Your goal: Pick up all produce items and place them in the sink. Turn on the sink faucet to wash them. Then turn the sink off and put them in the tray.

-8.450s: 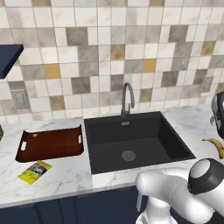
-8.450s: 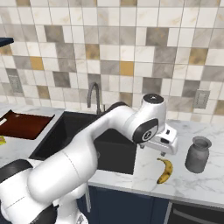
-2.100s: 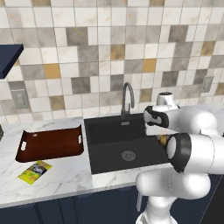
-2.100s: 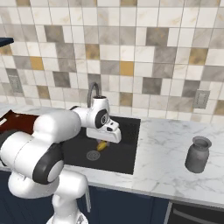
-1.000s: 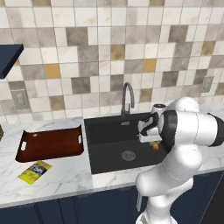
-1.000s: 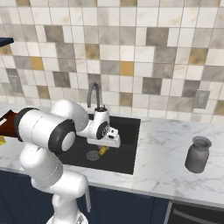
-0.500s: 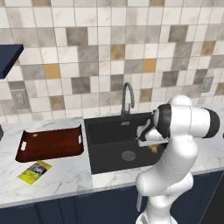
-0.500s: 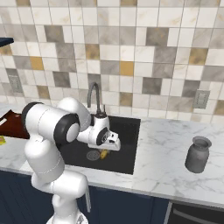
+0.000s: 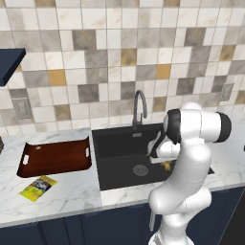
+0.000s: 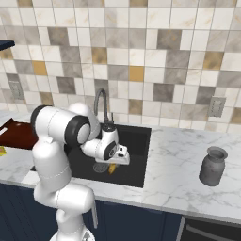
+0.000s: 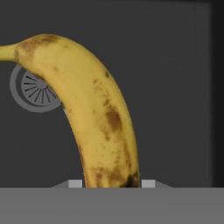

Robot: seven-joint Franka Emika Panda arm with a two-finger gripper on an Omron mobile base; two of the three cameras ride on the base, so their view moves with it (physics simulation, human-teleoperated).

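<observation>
Yellow, brown-spotted banana (image 11: 94, 113) sits clamped between your fingers (image 11: 75, 183), held low inside the black sink (image 9: 115, 143), above its round drain (image 11: 37, 89), beside the faucet (image 10: 100, 106).

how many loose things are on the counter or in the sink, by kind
banana: 1
tray: 1
printed packet: 1
grey jar: 1
total: 4
</observation>
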